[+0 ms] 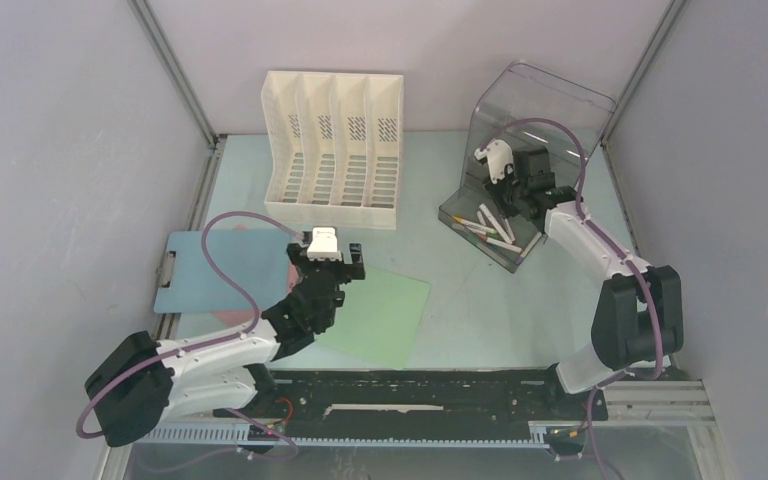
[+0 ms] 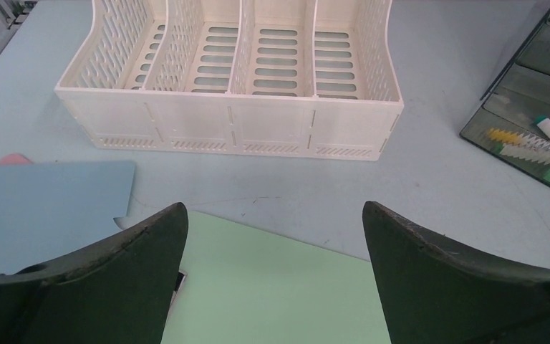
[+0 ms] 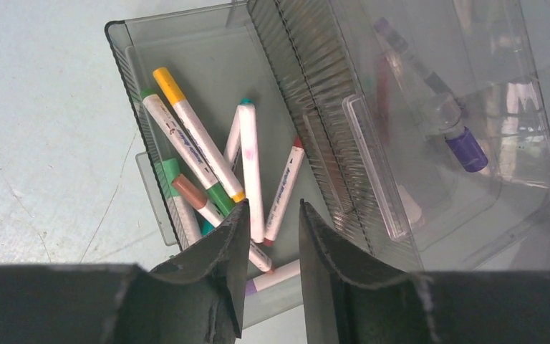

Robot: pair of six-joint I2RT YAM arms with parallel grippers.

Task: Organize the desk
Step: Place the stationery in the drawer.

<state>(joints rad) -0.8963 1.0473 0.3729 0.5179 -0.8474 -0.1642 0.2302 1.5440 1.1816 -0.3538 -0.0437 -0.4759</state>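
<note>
The desk [image 1: 480,300] lies under everything, its pale top showing between the two arms. The left gripper [image 2: 272,215] hangs wide open and empty over a green sheet [image 2: 279,287]. Flat paper may slide or crumple if pinched, or jam against the blue clipboard [image 2: 43,201]. The right gripper [image 3: 272,211], parted narrowly with nothing between, sits well above markers [image 3: 251,165] in a clear tray [image 3: 125,79] and could snag its wall. A pink scrap [image 2: 14,158] beside the clipboard and a purple-capped thing [image 3: 467,149] behind smoked plastic are unclear

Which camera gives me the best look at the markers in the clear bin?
Right wrist: it looks straight down into the bin, so the markers and cap colours show close. Top external shows them small. Left wrist catches only a few at its right edge.
</note>
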